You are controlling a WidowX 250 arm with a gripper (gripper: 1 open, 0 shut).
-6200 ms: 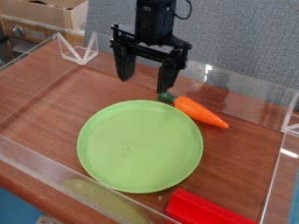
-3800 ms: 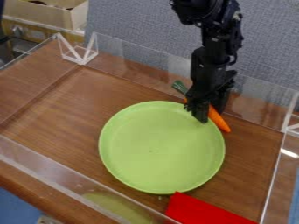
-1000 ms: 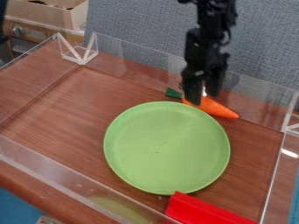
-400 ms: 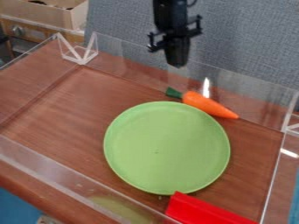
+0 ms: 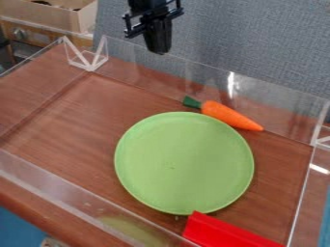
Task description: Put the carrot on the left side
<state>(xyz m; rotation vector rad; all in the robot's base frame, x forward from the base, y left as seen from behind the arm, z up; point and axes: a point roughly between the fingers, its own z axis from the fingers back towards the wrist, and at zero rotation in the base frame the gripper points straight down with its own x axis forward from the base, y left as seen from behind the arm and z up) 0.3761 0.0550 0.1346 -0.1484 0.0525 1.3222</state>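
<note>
Jaws pressed together, empty: black gripper (image 5: 156, 43) above-left of round green plate (image 5: 183, 161) | small orange toy carrot (image 5: 227, 115) at plate's upper-right rim, ungrasped | reopen, descend squarely over carrot's middle.

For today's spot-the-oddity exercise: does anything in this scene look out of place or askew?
Nothing is spilled or broken. The one oddity: the claw hangs shut and empty up by the back wall, while the carrot lies untouched on the table, at the plate's upper-right rim.
</note>
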